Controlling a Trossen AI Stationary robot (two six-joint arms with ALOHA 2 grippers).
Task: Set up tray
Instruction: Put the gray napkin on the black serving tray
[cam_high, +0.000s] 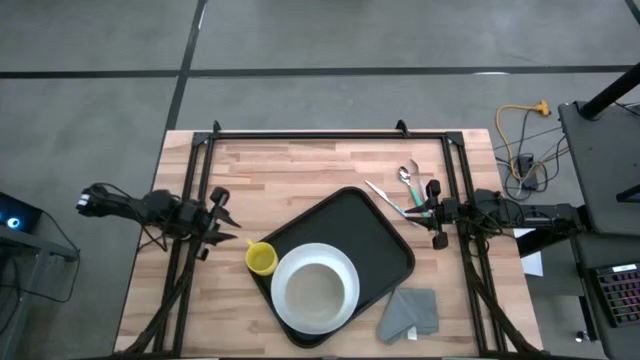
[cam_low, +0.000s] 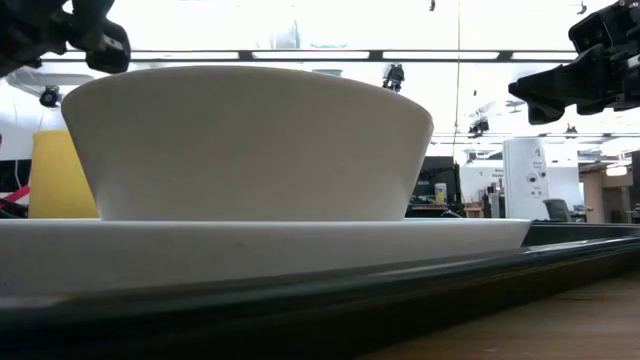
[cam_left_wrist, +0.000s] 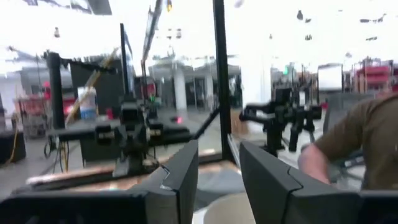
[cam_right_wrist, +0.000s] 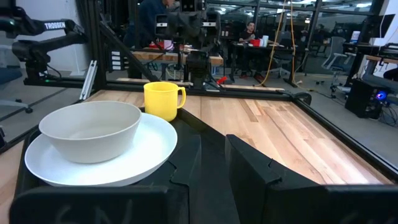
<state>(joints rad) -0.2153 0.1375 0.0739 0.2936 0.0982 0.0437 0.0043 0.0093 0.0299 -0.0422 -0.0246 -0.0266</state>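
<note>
The left gripper is hovering over the left side of the wooden surface, its fingers standing slightly apart with nothing between them. Just beside it, toward the middle, a yellow cup is sitting on the tray's left corner.

The tray is lying near the middle of the surface, turned at an angle to the edges. On its near part a white plate is resting, and a white bowl is standing upright on that plate. From table height the bowl is filling most of the view.

Off the tray's near right corner a grey cloth is lying crumpled on the wood. Beyond the tray's far right edge some cutlery is lying, a spoon among the pieces.

The right gripper is hovering just beside that cutlery at the right side of the surface, its fingers parted by a narrow gap and holding nothing.

In the room behind, a person's arm in a brown sleeve is showing.
</note>
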